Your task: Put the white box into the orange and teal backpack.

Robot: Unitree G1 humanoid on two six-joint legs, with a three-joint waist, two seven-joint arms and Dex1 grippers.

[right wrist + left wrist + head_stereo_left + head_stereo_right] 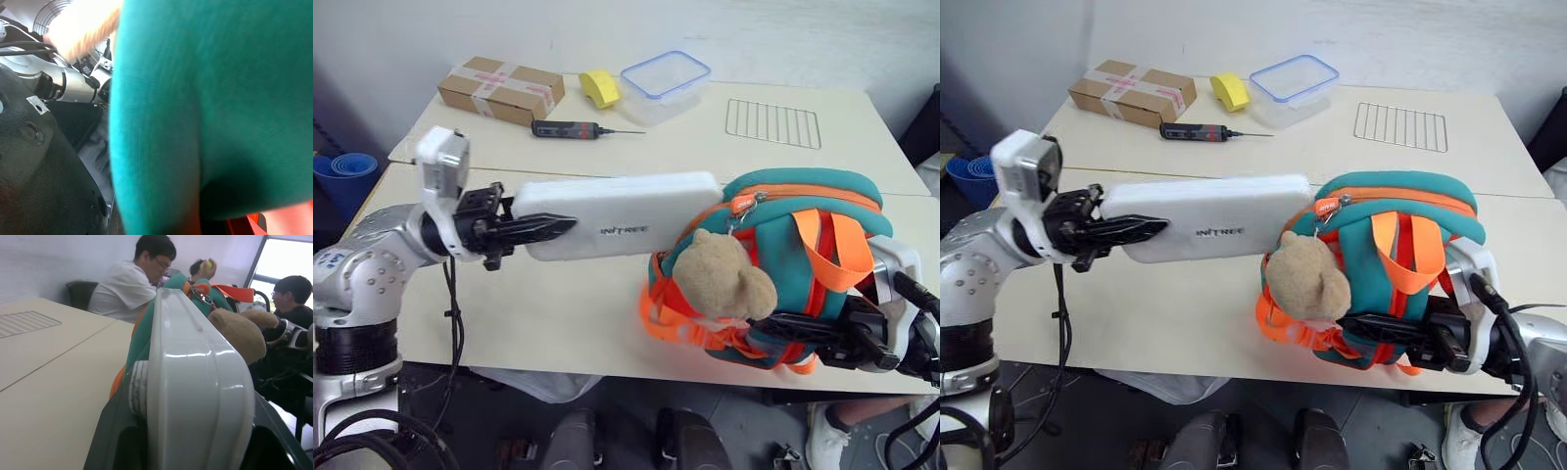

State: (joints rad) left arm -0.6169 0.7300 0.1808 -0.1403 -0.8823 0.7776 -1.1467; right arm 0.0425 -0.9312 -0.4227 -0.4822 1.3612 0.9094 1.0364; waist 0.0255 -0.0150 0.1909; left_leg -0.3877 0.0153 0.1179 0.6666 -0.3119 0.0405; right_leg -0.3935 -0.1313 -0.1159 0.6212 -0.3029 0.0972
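— While my left claw (pixel 548 229) clamps one end of the white box (pixel 617 215), where does the rest of it go?

— The box lies level above the table (pixel 558 313), its far end pointing to three o'clock and reaching the top of the orange and teal backpack (pixel 783 255). How far it has entered the opening, I cannot tell.

— And the backpack itself?

— It sits at about four o'clock on the near table, straps up, with the tan plush toy (pixel 722 276) hanging at its front. My right claw (pixel 1371 328) is closed narrow at the bag's lower edge, gripping the fabric and straps there.

— What lies beyond?

— On the far table, at eleven o'clock, a brown taped cardboard box (pixel 501 89); beside it a yellow roll (pixel 600 88), then a clear blue-rimmed container (pixel 666 83) near twelve. A dark screwdriver (pixel 570 129) rests in front of them, and a wire rack (pixel 773 123) lies flat at one o'clock.

— Anyone about?

— People (pixel 132 284) sit behind the table, seen past the box in my left wrist view.
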